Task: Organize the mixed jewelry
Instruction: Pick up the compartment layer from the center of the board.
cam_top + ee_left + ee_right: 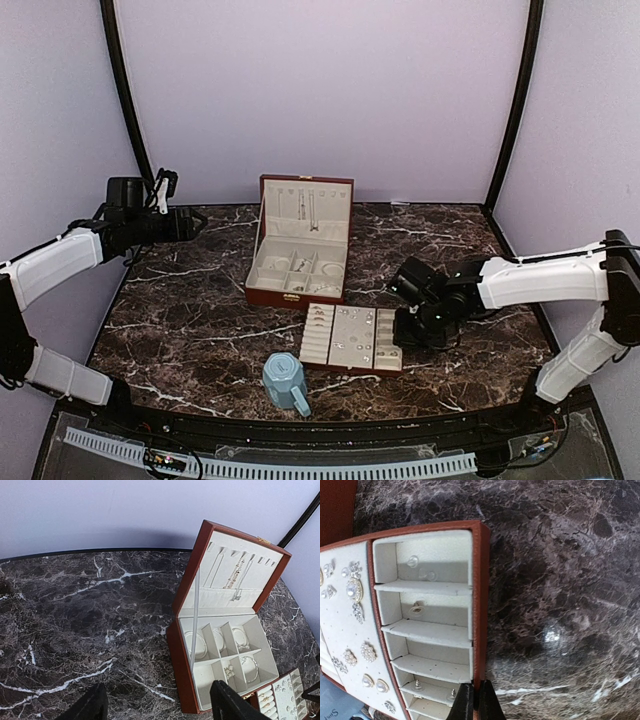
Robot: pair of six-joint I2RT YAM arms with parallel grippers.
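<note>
Jewelry [354, 587] lies on the tray [480, 580] pad and in its compartments, beside the open box [300, 255]. Right gripper [476, 702] closed at the tray's right rim; left gripper [157, 685] wide, above the counter [200, 330] at far left.

One open brown jewelry box [298, 262], one flat cream-lined tray [350, 338] and one light-blue mug [287, 383] are counted. Two grippers are seen: the left gripper [160, 707] and the right gripper [475, 702]. More than a dozen small jewelry pieces [354, 587] are seen in the tray; an exact count cannot be made.
</note>
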